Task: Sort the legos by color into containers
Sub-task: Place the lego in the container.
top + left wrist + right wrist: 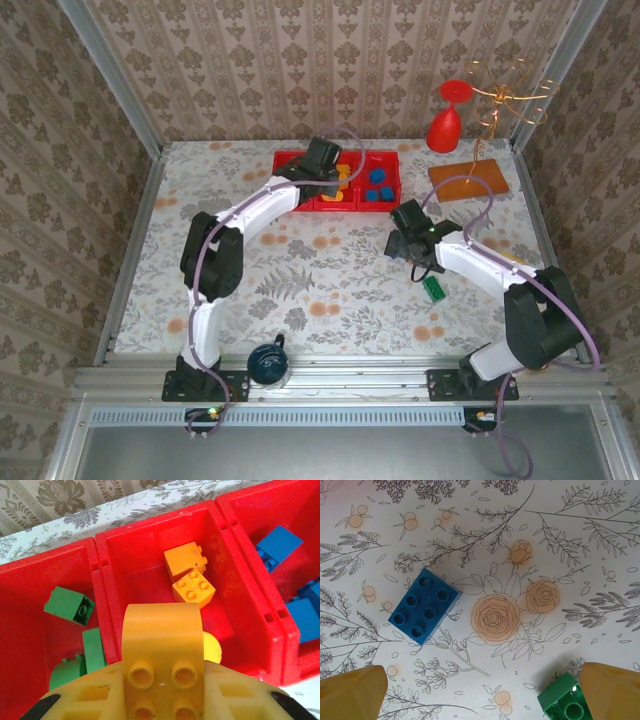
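The tray (102, 550) is glowing bright red around green bricks (68, 605), orange-yellow bricks (186, 562) and blue bricks (279, 542); a yellow brick (162, 640) is looking slightly lighter. The worktop (560, 540) is wearing white cloth printed with grey sprigs and pale orange roses (one blue brick (424, 606), one green brick (564, 702)).

This looks like a robot test cell in a lab. Aluminium frame posts (110, 75) hold wallpaper panels (330, 60), a floral cloth (200, 180) covers the counter (330, 300), and the left arm (215, 260) and right arm (480, 265) are bolted to a rail (350, 378) at 6 o'clock.
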Controlling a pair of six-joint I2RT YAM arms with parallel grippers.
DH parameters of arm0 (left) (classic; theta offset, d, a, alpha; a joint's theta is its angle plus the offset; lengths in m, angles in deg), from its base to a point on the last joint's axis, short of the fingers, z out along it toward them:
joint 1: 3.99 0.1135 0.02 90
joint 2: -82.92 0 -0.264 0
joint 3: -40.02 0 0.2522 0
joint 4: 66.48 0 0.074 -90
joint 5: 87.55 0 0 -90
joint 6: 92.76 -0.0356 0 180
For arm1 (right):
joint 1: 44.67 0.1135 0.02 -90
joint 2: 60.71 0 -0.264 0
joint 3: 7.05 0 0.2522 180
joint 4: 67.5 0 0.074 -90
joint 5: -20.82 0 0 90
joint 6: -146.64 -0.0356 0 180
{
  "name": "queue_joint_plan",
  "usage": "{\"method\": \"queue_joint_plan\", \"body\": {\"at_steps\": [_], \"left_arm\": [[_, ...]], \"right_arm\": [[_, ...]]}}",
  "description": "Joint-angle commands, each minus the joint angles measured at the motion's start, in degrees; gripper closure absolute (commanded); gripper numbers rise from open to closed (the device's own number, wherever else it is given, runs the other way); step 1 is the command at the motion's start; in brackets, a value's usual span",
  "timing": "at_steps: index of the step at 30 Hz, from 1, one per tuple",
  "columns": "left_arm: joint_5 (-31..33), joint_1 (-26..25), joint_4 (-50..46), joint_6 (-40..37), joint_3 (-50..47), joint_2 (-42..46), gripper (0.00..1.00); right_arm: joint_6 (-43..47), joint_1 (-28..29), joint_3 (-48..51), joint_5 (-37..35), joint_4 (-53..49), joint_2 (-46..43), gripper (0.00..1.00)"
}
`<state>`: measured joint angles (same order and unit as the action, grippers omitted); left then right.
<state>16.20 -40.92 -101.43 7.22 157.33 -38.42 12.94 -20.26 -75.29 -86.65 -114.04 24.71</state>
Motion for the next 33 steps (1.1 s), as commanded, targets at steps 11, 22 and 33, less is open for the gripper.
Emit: {"method": "queue_joint_plan", "body": {"at_steps": [11,22,33], "left_arm": [[1.6,2.4,-1.9,-1.9,15.5,-9.7,0.68],[2.3,3.0,-4.5,-2.1,21.5,-14.2,0.63],[3.1,3.1,-5.2,-2.1,21.7,-12.8,0.54]], "right_arm": [[-1.0,1.3,-4.5,0.6,0.6,7.1,0.00],[-0.9,1.5,-5.3,1.3,1.7,10.0,0.00],[-1.4,2.1,-6.4,1.8,1.7,12.3,0.00]]}}
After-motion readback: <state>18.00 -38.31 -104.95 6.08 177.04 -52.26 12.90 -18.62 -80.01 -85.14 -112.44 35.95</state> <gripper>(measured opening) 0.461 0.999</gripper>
